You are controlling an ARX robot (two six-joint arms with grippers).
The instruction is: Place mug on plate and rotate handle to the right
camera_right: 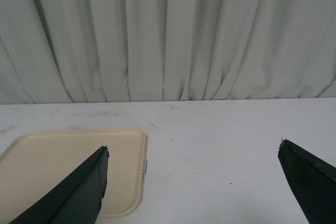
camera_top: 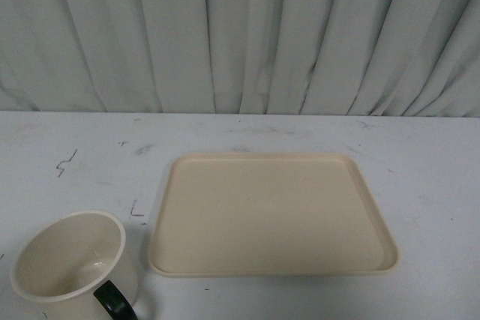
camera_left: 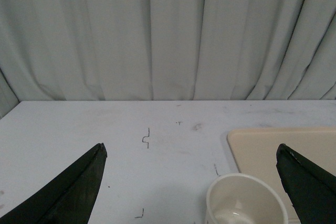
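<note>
Cream mug (camera_top: 71,264) upright, just left of plate (camera_top: 270,215) — handle (camera_top: 112,301) nearside

Backdrop: pale grey-white curtain (camera_top: 240,35) hanging in deep vertical folds, filling the front view from 9 through 12 to 3 o'clock and coming down to the counter's far edge. Counter (camera_top: 427,162): matte white, flat, lightly scuffed. Small dark scratch marks (camera_top: 66,162) toward 9 o'clock; faint grey smudge (camera_top: 142,149) toward 10 o'clock. Light even and diffuse, shadows soft.
</note>
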